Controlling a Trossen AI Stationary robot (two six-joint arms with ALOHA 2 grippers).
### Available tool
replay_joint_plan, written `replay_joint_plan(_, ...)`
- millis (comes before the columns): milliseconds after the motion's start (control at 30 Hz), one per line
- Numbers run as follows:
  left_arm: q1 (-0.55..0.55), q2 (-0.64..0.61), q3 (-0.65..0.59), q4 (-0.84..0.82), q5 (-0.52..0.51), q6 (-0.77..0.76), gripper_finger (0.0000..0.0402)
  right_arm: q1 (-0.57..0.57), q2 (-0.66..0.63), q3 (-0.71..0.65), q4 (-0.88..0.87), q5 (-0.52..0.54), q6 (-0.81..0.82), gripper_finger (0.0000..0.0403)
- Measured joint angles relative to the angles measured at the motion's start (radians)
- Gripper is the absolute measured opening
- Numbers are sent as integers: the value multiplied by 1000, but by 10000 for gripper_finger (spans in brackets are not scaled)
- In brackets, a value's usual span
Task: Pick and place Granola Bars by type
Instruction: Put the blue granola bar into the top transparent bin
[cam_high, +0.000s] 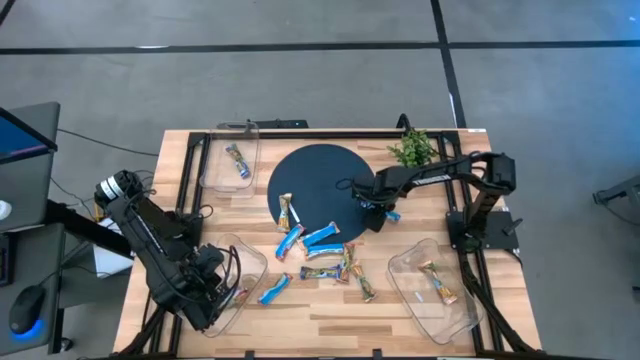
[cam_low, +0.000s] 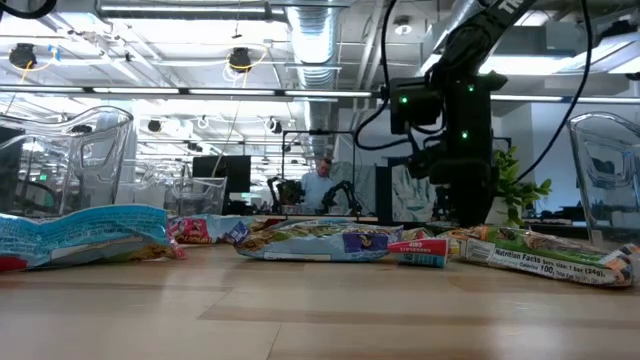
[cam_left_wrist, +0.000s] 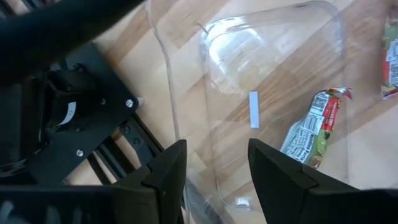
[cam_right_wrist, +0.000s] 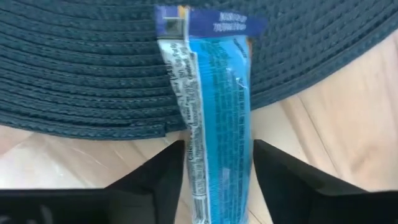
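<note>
Several granola bars lie loose on the wooden table near the middle (cam_high: 322, 255), some blue (cam_high: 320, 237), others multicoloured (cam_high: 362, 285); in the low view they lie flat in a row (cam_low: 330, 242). My right gripper (cam_high: 383, 207) (cam_right_wrist: 214, 186) stands at the right edge of the dark round mat (cam_high: 320, 180), closing on a blue granola bar (cam_right_wrist: 214, 106). My left gripper (cam_left_wrist: 214, 180) is open above the near-left clear tray (cam_high: 250, 262), over its corner. A red and green bar (cam_left_wrist: 311, 127) lies flat in that tray. My right gripper is not yet gripping the blue granola bar between its two fingers, at the bar's near end (cam_right_wrist: 214, 177). The bar runs along the fingers and juts out past them over the mat's edge (cam_right_wrist: 186, 127). Whether its far end (cam_right_wrist: 211, 22) touches the mat cannot be told.
Clear trays sit at the far left (cam_high: 232, 160) and near right (cam_high: 430, 285), each with multicoloured bars in it. A small green plant (cam_high: 412, 148) stands at the far edge behind the right arm. Black frame rails run along the table's left and right sides.
</note>
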Motion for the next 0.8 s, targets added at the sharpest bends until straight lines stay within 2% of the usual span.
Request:
replay_joint_plan(267,0,0,0,-7,0,0,166,-4,-11,1,10,3,-11,74)
replay_joint_plan(433,2,0,0,-8,0,0,166,-4,-11,17,-8,-2,-14,26)
replay_joint_plan(567,2,0,0,-18,0,-1,166,-1,-11,79,-27,-3,-21,9)
replay_joint_plan(800,2,0,0,-24,-24,-12,166,-2,-27,273,-83,-3,-95,14)
